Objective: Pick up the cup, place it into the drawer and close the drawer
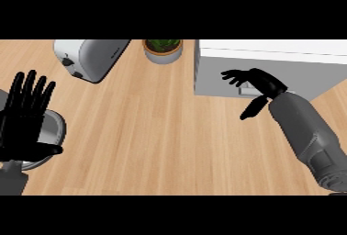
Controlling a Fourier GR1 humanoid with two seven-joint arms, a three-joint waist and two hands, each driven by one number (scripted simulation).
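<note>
Left hand (27, 114): was open, fingers straight up, resting at nine o'clock.
Cup: showed nowhere on the bench (156, 137); probably already inside the drawer (291, 69).
Right hand (261, 85): was spread, empty, at two o'clock; the farther hand.
Push line: the drawer front lay at twelve o'clock from it.

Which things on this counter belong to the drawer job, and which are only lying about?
Job: drawer; right hand, open at its front. No cup shows.

Lying about: toaster; plant; grey round vessel, partly hidden by the resting left hand.
</note>
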